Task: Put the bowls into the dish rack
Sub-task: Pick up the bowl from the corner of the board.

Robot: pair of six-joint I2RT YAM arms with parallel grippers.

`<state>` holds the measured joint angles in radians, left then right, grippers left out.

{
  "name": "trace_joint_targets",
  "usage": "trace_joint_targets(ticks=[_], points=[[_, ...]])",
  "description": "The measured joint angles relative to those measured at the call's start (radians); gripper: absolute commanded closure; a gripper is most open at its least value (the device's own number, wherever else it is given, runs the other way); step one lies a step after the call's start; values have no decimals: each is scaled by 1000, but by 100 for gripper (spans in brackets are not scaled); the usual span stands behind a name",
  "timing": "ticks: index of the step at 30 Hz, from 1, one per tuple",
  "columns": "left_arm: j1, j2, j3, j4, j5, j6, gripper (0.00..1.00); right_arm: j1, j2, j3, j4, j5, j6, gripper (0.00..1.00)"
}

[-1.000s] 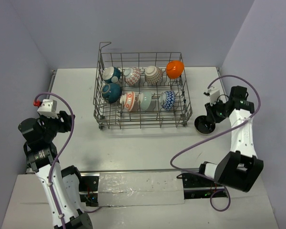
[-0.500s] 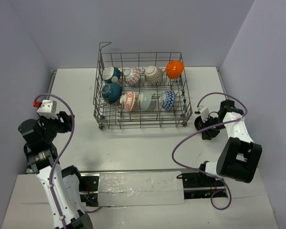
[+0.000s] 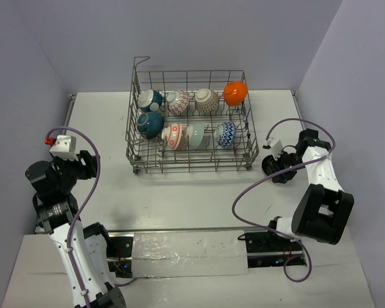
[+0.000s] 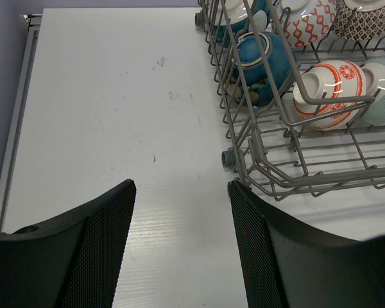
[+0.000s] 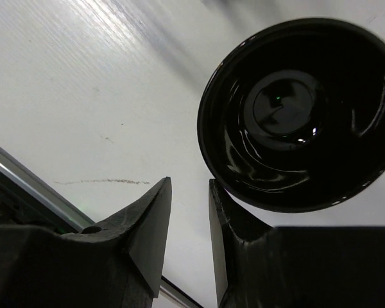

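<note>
Since a second ago my right gripper [image 5: 187,212] has dropped toward the table beside the glossy black ceramic bowl [image 3: 273,167], fingers nearly shut, holding nothing. That bowl sits outside the grey wire dish rack [image 3: 191,162]; left gripper [image 4: 179,221] open, idle.

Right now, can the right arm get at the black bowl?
Probably yes. The right end effector sits right at the black bowl, which is upright on the table outside the dish rack, with nothing between them.

Nine bowls, eight in one dish rack [image 3: 191,168], one black bowl [image 3: 271,167] outside
</note>
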<state>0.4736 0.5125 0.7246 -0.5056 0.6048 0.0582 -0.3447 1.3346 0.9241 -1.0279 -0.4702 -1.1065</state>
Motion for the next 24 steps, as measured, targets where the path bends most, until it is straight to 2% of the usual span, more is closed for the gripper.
trace_joint_targets(ticks=[7, 24], points=[[1, 0, -1, 0, 0, 0, 33, 0, -43, 27, -19, -22, -14, 62], [1, 0, -1, 0, 0, 0, 34, 0, 77, 50, 15, -21, -5, 61]])
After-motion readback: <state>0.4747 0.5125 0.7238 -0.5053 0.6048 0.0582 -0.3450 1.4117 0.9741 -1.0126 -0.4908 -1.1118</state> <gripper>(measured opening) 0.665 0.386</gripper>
